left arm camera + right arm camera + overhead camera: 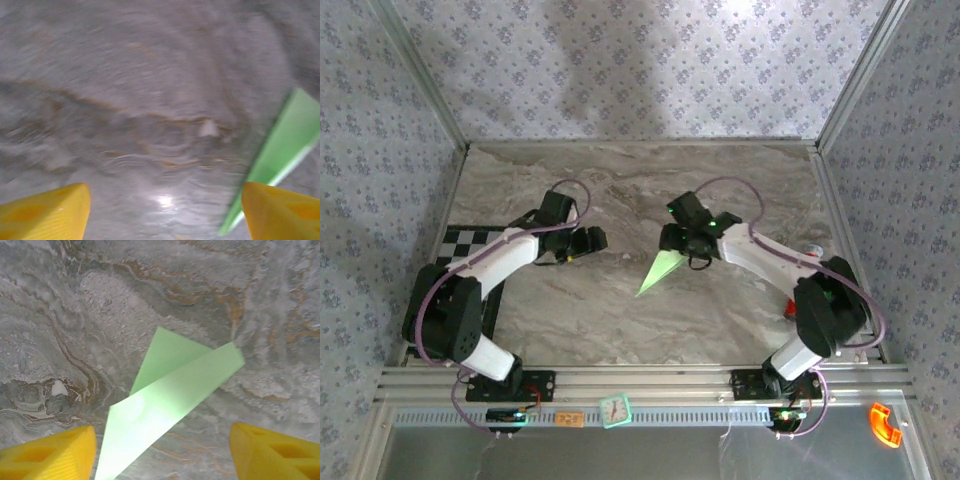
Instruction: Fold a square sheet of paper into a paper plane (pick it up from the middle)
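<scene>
Worktop: grey-brown marbled slab (620, 190) with patterned walls on three sides
Left arm: white and black (500, 255), reaching from the near-left corner toward the middle
Right arm: white and black (770, 260), reaching from the near-right corner toward the middle
Checkerboard mat: black and white squares (470, 240) at the worktop's left edge, partly under the left arm
Pale green paper: folded to a narrow pointed shape (660, 270), lying near the middle of the worktop between the two arms, its tip toward the near edge; the right wrist view shows a long strip crossing over a triangular flap (165, 400); the left wrist view shows it as a slanted green band at the right (290, 145)
Left gripper: (588, 242) just left of the paper and apart from it; yellow fingers spread wide with bare marble between them (162, 210)
Right gripper: (682, 243) over the paper's wide end; yellow fingers spread wide, the paper running down between them (162, 450); whether a finger touches it cannot be told
Small clock: white face in a teal frame (614, 410) on the rail in front of the arm bases
Orange piece: curved (885, 425), at the near-right corner outside the worktop
</scene>
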You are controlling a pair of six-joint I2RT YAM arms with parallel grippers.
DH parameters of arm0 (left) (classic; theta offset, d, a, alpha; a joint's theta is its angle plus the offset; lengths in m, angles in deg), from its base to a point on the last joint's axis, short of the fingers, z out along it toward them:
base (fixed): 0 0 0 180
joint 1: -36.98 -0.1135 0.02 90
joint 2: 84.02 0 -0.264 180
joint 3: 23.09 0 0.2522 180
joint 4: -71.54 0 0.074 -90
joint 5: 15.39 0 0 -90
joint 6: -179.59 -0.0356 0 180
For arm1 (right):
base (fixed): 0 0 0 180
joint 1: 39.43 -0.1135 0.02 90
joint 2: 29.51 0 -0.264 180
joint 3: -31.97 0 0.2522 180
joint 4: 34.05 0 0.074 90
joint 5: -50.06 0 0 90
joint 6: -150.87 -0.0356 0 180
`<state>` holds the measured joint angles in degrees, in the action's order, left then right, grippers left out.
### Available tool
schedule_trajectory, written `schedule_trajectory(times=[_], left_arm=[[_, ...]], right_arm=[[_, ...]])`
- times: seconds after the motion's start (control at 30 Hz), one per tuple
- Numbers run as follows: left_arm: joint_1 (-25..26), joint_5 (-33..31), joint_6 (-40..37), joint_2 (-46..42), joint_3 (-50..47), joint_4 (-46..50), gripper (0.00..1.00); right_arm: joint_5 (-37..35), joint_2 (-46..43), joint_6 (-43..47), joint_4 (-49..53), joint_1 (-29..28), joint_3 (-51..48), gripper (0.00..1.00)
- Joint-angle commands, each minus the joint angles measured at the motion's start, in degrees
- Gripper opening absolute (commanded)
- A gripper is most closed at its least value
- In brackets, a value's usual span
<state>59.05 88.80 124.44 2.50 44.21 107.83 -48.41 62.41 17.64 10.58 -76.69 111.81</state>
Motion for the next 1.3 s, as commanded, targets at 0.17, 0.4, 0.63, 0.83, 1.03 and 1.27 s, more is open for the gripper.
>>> schedule_trajectory(times=[0.17,0.4,0.63,0.83,1.03,1.27], left_arm=[[-2.4,-4.0,-1.4,-5.0,-4.2,-0.9,0.95],[-2.5,-4.1,-1.8,-4.9,-4.9,-1.0,0.98],[-2.5,-3.7,-1.5,-3.9,-4.4,-1.3,0.99],[-2.5,-3.4,-1.3,-2.9,-3.7,-1.1,0.99],[-2.5,-3.4,-1.3,-2.1,-3.0,-0.7,0.99],[-2.5,-3.6,-1.3,-1.8,-2.6,-0.3,0.99]], right_arm=[[-8.2,15.8,-10.4,16.1,-6.2,14.2,0.72],[-9.5,19.8,-13.7,19.1,-7.1,16.9,0.7],[-11.1,16.8,-15.6,20.4,-7.3,15.2,0.62],[-11.4,14.5,-17.4,19.7,-7.5,13.1,0.51],[-9.0,14.0,-18.0,17.8,-7.1,11.3,0.36],[-7.0,14.2,-18.2,16.3,-6.6,10.2,0.26]])
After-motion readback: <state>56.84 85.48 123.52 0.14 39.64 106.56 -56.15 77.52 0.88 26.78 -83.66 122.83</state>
